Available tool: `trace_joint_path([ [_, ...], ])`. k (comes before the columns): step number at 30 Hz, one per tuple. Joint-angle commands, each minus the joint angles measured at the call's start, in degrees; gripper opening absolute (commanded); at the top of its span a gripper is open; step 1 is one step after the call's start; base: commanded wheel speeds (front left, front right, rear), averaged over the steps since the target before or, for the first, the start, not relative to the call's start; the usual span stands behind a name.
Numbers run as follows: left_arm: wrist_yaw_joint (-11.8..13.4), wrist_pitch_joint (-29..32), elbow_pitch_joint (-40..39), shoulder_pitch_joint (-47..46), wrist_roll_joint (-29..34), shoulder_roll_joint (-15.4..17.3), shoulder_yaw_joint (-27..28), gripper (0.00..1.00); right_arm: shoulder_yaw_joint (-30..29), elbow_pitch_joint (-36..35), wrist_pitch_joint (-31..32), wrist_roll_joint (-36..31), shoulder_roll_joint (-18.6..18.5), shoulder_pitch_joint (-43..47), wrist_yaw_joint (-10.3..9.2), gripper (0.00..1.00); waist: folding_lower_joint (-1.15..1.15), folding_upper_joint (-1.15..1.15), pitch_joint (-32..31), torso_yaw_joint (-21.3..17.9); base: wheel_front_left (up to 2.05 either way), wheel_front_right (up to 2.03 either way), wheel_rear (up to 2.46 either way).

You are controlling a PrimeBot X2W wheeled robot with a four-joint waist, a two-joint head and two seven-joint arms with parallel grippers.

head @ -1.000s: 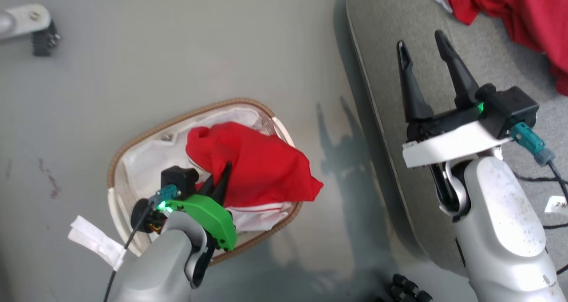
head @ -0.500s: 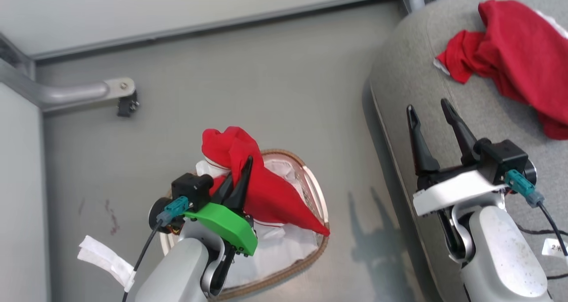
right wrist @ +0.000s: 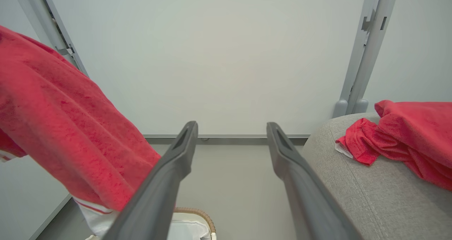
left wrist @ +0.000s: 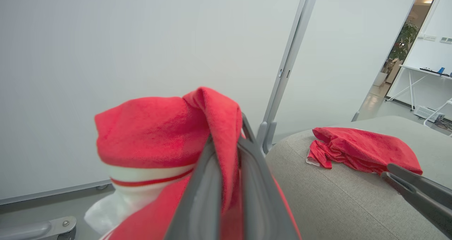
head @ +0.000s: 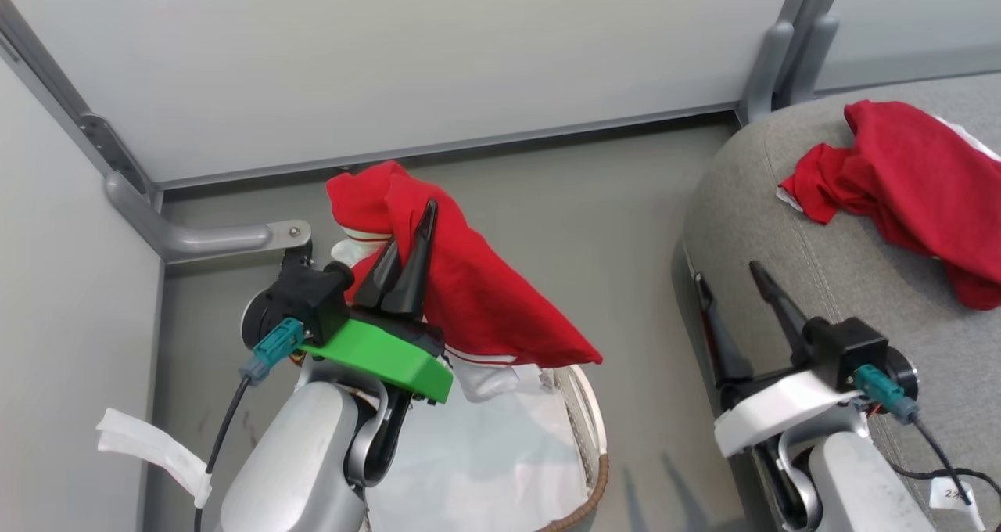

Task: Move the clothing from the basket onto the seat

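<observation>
Left hand [head: 410, 231]: the two fingers are clamped on a fold of the red garment [head: 485, 297]. In the left wrist view the cloth is pinched between the fingers and drapes over the tip of one of them. The garment hangs from this grip, above the basket [head: 485, 469]. Its red body slopes down to the right, and a white part with red stripes hangs at the bottom. Whether that white part touches the basket liner cannot be told.

Right hand [head: 727, 274]: the fingers are apart, with nothing between them. The hand is at the near left edge of the seat [head: 844, 282], and its fingers point toward the far wall [head: 430, 62].

Basket: it stands on the floor [head: 610, 203], near the robot and left of the seat, directly below the held garment. The white liner shows inside the brown woven rim.

Seat: the grey cushion occupies the right side of the scene. A second red garment [head: 915, 180] lies crumpled on its far part, well apart from both hands.

Surroundings: a metal post [head: 790, 47] stands at the far wall, just beyond the seat. A metal bracket [head: 211, 239] lies on the floor at the far left.
</observation>
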Motion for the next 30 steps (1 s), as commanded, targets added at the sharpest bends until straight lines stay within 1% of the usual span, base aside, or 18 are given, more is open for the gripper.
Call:
trace_joint_path([
  [1, -0.15, -0.03, -1.0, -0.96, 0.6, -0.1, 0.14, 0.0, 0.86, 0.26, -0.09, -0.61, -0.24, 1.12, -0.08, 1.0, 0.0, 0.0, -1.32, 0.93, 0.0, 0.0, 0.0],
  [4, -0.15, -0.03, -2.18, -1.63, 1.05, -0.15, -0.51, 0.0, 4.03, 0.78, -0.09, -1.49, -0.22, 1.43, -0.08, 1.0, 0.0, 0.0, -1.4, 1.23, 0.0, 0.0, 0.0],
  [7, -0.15, -0.03, -2.78, -2.23, 1.66, -0.21, -1.66, 0.0, 10.36, 1.73, -0.09, -3.72, -0.5, 1.52, -0.08, 1.0, 0.0, 0.0, -1.56, 1.75, 0.0, 0.0, 0.0],
  [13, -0.15, -0.03, -2.9, -2.77, 1.15, -0.68, -3.8, 0.0, 18.7, 3.28, -0.09, -3.99, -1.39, -2.52, -0.08, 1.0, 0.0, 0.0, -1.63, 3.08, 0.0, 0.0, 0.0],
  [19, -0.15, -0.03, -2.88, -2.77, 0.33, -1.15, -6.59, 0.0, 23.68, 8.02, -0.09, -4.14, -1.6, -8.49, -0.08, 1.0, 0.0, 0.0, -1.46, 4.98, 0.0, 0.0, 0.0],
  [26, -0.15, -0.03, -2.5, -3.28, -0.97, -1.46, -9.08, 0.0, 26.07, 14.29, -0.09, -2.88, -0.7, -12.64, -0.08, 1.0, 0.0, 0.0, -1.23, 7.51, 0.0, 0.0, 0.0],
  [27, -0.15, -0.03, -2.44, -3.37, -1.06, -1.5, -9.22, 0.0, 26.37, 15.23, -0.09, -2.55, -0.63, -12.82, -0.08, 0.47, 0.0, 0.0, -1.16, 7.75, 0.0, 0.0, 0.0],
  [28, -0.15, -0.03, -2.37, -3.44, -1.29, -1.53, -9.31, 0.0, 26.67, 16.21, -0.09, -2.09, -0.52, -13.07, -0.08, 0.0, 0.0, 0.0, -1.06, 8.04, 0.0, 0.0, 0.0],
  [30, -0.15, -0.03, -2.28, -3.54, -1.41, -1.61, -9.36, 0.0, 27.0, 17.57, -0.09, -0.74, -0.32, -13.32, -0.08, 0.0, 0.0, 0.0, -0.87, 8.4, 0.0, 0.0, 0.0],
])
